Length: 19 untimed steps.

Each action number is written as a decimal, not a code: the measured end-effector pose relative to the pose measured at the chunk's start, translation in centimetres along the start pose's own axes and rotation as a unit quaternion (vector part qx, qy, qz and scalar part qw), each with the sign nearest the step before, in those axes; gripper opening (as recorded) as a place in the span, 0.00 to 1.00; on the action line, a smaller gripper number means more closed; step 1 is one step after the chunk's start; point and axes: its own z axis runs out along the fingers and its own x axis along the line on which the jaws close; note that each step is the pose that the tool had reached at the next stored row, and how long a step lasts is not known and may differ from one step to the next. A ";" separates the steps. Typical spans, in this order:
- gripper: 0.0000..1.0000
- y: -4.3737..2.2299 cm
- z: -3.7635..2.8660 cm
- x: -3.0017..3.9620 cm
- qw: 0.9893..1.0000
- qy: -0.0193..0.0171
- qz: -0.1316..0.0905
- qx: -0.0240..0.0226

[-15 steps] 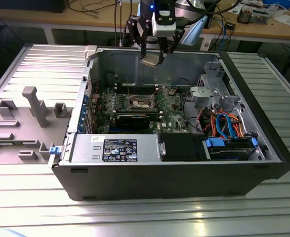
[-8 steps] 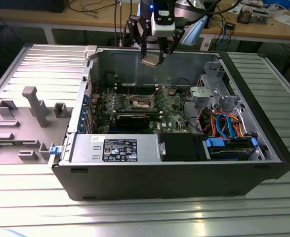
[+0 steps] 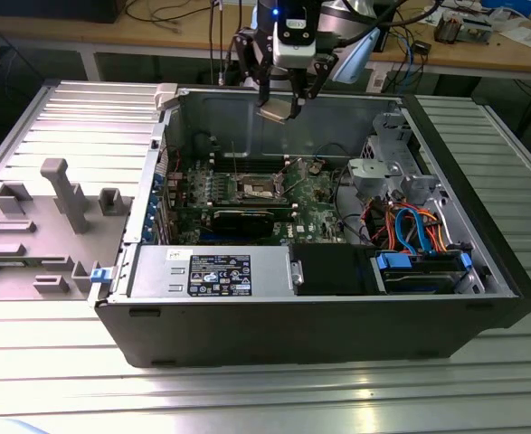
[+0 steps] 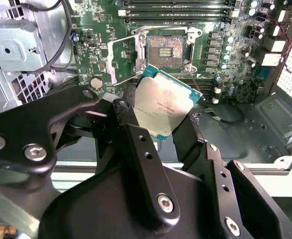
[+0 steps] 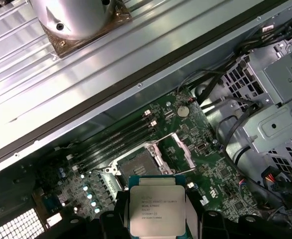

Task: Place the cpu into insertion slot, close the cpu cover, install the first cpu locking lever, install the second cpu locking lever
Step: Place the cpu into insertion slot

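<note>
One flat, square, silvery cpu (image 4: 163, 102) sits clamped in the black pincer (image 4: 160, 122) above the insertion slot (image 4: 166, 49).

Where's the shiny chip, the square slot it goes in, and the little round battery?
chip (image 4: 163, 102), second wrist view, middle of its silvery face.
slot (image 4: 165, 49), second wrist view, its golden centre.
round battery (image 5: 184, 110), first wrist view, middle of its silver top.

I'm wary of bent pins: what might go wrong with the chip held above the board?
The chip looks turned relative to the socket in the second wrist view, so it may land crooked on the contacts.
The gripper pinches only its edges above the board; a slip would likely drop it.
</note>
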 end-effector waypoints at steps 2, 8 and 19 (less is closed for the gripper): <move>0.54 0.00 0.00 0.00 1.000 -0.001 0.008 0.000; 0.54 0.00 0.00 0.00 1.000 -0.001 0.010 0.000; 0.54 0.00 0.00 0.00 1.000 -0.001 0.014 0.000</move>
